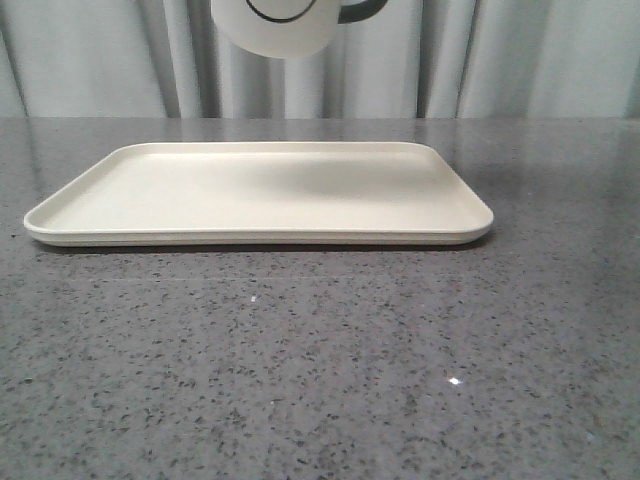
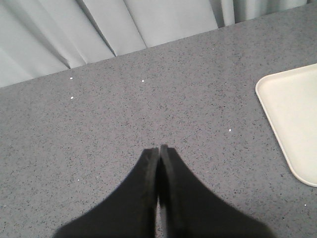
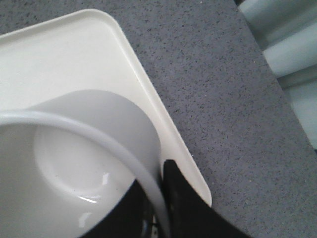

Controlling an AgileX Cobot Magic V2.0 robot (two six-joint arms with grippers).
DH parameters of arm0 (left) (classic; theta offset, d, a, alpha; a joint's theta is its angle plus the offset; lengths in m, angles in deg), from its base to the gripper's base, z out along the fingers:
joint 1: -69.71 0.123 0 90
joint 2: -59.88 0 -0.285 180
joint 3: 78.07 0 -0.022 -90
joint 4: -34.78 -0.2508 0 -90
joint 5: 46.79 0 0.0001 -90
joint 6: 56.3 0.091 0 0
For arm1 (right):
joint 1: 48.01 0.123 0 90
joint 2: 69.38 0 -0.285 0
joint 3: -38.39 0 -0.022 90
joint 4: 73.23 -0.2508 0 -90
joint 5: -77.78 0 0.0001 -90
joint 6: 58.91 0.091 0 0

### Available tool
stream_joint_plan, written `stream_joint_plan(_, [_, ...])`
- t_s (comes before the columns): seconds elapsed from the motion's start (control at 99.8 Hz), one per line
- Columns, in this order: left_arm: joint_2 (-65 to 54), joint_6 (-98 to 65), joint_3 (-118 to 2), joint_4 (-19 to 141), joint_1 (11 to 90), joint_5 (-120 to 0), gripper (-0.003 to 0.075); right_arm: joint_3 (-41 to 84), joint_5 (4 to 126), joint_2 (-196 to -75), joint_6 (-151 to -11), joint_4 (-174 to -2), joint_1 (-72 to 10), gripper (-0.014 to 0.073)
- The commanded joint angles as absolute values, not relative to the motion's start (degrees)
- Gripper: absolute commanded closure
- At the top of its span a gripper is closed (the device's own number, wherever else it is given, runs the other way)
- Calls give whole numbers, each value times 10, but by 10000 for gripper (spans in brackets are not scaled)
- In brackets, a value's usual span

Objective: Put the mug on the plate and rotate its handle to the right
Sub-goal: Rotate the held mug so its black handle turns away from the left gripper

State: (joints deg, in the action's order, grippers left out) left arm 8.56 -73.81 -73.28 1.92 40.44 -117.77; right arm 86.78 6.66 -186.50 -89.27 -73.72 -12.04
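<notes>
The right gripper [image 3: 157, 208], closed on the rim of the empty mug [image 1: 277, 25], holds it above the empty plate [image 1: 258, 193] near the counter's [image 1: 320, 380] rear edge, while the left gripper [image 2: 159, 151] is closed on nothing.

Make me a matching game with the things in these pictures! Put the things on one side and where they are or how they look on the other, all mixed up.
Things:
1. mug
2. plate
3. left gripper
4. handle

States:
A. shut, above bare table, holding nothing
B. lying flat on the grey table
C. up in the air above the plate
D. dark, sticking out to the right in the front view

Pairs: 1-C, 2-B, 3-A, 4-D
</notes>
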Motion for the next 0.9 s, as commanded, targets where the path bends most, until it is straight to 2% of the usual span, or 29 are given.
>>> stream_joint_plan(0.0, [86,-744,-745,-1,402,-1144,740,886,58,-1833,-919,-749,-122,710])
stream_joint_plan(0.891, [86,-744,-745,-1,402,-1148,740,880,24,-1924,-902,-777,-124,713])
